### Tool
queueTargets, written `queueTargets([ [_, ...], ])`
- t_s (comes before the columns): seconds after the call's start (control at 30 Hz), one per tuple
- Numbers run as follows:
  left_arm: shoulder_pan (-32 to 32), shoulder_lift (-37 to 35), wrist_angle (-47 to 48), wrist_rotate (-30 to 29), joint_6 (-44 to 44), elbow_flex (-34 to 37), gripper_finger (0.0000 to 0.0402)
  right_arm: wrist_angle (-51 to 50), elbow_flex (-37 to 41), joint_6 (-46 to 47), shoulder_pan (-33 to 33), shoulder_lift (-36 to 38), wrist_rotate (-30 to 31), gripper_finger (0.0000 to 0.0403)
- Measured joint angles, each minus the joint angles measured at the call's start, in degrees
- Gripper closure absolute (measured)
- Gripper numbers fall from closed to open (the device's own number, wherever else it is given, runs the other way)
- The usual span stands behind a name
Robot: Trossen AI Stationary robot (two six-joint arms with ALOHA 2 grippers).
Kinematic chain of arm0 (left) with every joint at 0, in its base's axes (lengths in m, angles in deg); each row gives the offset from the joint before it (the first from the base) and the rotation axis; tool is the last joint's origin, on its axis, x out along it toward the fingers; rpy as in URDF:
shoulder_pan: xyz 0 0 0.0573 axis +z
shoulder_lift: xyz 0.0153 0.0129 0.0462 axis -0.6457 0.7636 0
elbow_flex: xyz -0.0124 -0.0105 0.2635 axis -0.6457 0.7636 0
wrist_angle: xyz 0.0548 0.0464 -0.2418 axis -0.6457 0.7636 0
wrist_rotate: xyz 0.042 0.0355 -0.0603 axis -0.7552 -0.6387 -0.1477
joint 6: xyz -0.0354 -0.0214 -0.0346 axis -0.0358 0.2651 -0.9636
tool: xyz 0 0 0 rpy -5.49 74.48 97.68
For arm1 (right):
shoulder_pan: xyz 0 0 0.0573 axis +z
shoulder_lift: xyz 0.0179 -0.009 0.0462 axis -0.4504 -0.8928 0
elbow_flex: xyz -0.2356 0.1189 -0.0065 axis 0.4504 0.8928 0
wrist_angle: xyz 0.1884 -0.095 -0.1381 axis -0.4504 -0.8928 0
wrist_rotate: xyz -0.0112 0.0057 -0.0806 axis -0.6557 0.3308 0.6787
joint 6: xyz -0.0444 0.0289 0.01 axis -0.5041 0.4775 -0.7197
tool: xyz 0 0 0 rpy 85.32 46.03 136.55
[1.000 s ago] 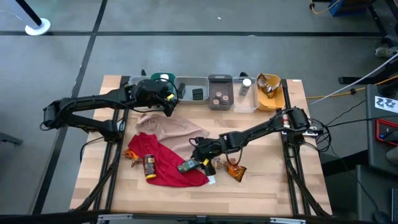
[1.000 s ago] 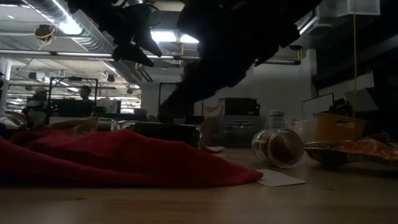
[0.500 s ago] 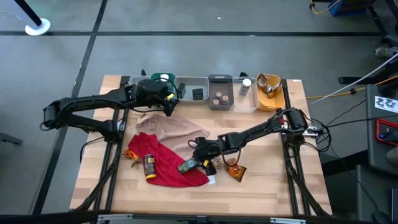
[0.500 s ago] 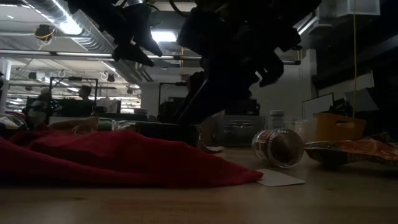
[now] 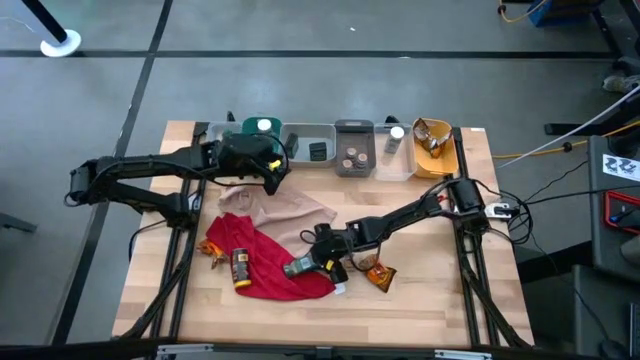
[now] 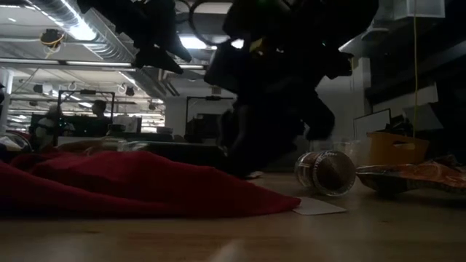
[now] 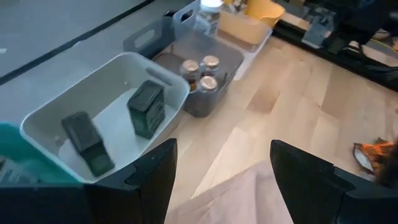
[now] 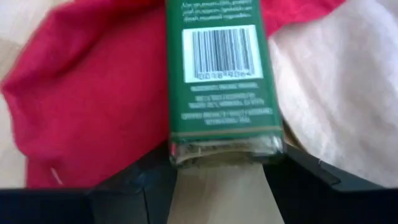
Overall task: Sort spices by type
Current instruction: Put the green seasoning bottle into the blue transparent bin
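right gripper is low over the red cloth near the table's middle front, fingers straddling one end of a green spice box. box sits between the two dark fingers in the right wrist view, barcode label up, lying across red cloth and tan cloth. contact looks like a grip on the box end, but can't confirm both pads touch. in the high view the same box lies on the red cloth's right edge.

left gripper hovers at the back left, just in front of the bin row, fingers apart, nothing between them. its wrist view looks down on a white bin holding two dark green boxes, then a grey bin with three small brown jars, then a clear bin with a white-capped jar.

other spices still on the table: a brown jar with yellow label on the red cloth, a small orange packet at the cloth's left edge, an orange-brown crinkly packet right of the right gripper. low view shows a jar on its side and a white card on the wood.
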Motion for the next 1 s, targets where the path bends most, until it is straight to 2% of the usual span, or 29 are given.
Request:
queueTargets([
  [0.23, -3.1, 0.0, -1.8, 0.0, 1.1, 0.0, 0.016, 1.8, 0.1, 0.0, 0.0, 0.0, 0.1, 0.0181],
  [0.4, -5.4, 0.0, -1.7, 0.0, 1.1, 0.0, 0.016, 2.0, 0.1, 0.1, 0.0, 0.0, 0.1, 0.0204],
  [0.63, -8.4, -0.6, -1.7, 0.0, 1.3, 0.0, 0.016, 2.0, 0.1, 0.1, 0.0, 0.0, 0.0, 0.0206],
  [1.0, -14.2, -8.7, -0.3, -0.6, 2.5, 0.0, 0.016, 0.7, 0.1, 0.1, -1.4, 4.9, 0.9, 0.0204],
])
